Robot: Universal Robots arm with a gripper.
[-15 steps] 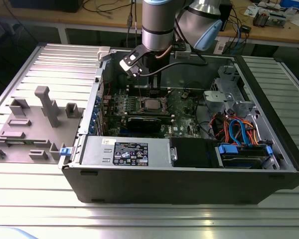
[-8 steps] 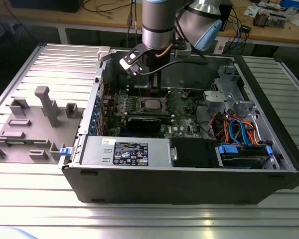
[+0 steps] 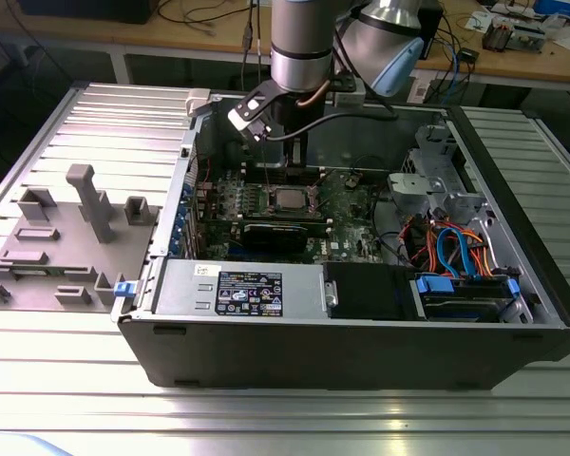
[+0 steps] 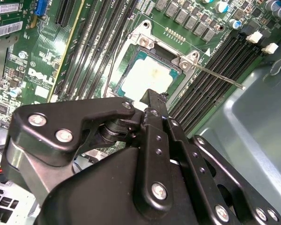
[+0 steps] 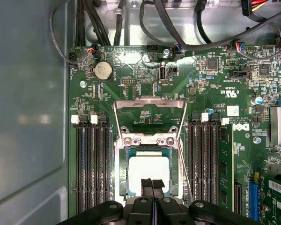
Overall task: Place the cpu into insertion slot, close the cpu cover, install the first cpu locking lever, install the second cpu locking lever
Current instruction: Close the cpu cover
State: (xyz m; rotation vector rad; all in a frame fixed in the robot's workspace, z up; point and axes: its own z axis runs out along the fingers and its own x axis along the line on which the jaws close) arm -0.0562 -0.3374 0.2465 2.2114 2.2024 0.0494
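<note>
— Gripper (image 5: pixel 153 185) status?
— Fingers (image 5: pixel 146 183) pressed together, holding nothing, just over the cpu (image 5: pixel 149 171), which lies flat in the insertion slot (image 5: pixel 127 178). The cpu cover (image 5: pixel 150 101) stands open. I'd move gently and straight, never nudging the cpu askew.

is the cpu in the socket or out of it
In. The pale silver-grey square cpu lies flat inside the silver-rimmed square socket on the green motherboard, in both wrist views.

Arm (image 3: pixel 299 43) over open computer case (image 3: pixel 361 332); cpu (image 3: pixel 287 199) in insertion slot (image 3: pixel 266 194).
</note>
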